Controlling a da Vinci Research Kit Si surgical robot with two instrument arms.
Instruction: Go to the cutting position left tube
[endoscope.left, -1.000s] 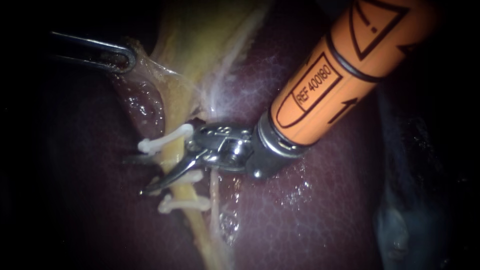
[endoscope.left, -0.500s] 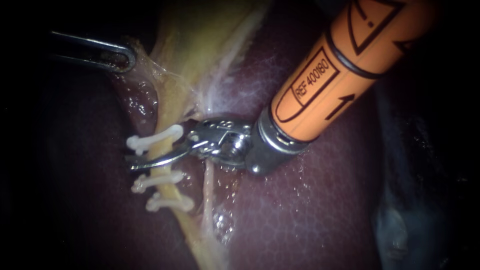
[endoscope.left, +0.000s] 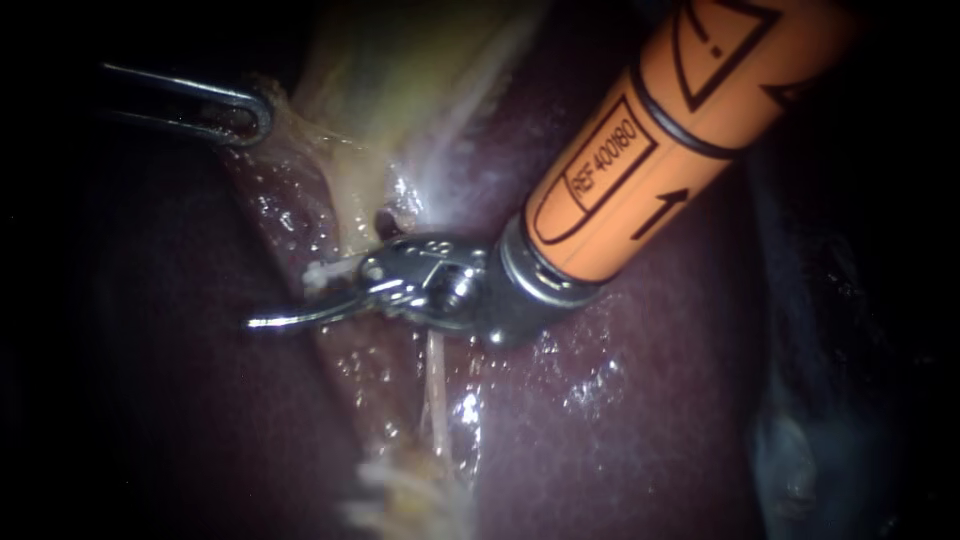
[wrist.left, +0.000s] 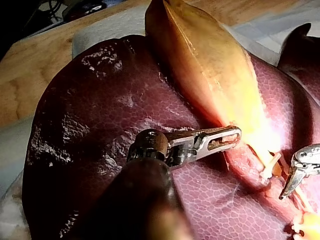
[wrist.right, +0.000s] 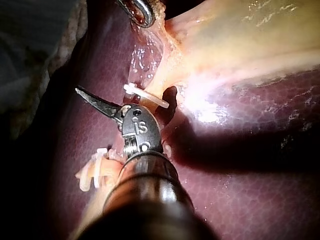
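Position of the right instrument (endoscope.left: 268, 320): it enters from the upper right of the endoscope view, orange shaft over the liver (endoscope.left: 650, 430), with its tool lying across the line of the left tube (endoscope.left: 347, 228). Tool state: the jaws lie together as one thin blade, with nothing held between them.

The left tube is yellowish. It descends from the gallbladder (endoscope.left: 400, 90) and ends at a white clip (endoscope.left: 322, 272), which sits just beside the blade on the gallbladder side. The further clips (endoscope.left: 385, 492) lie blurred on a yellowish stub on the other side of the blade, well apart from the white clip. Wet liver surface shows between them.

The right wrist view agrees: the white clip (wrist.right: 145, 97) is just beside the tool and the further clips (wrist.right: 95, 170) lie alongside the shaft. A thinner pale tube (endoscope.left: 433, 375) runs out from under the tool's wrist.

State of the left instrument (endoscope.left: 245, 113): its tool is closed on the gallbladder's edge, with tissue drawn taut toward it.
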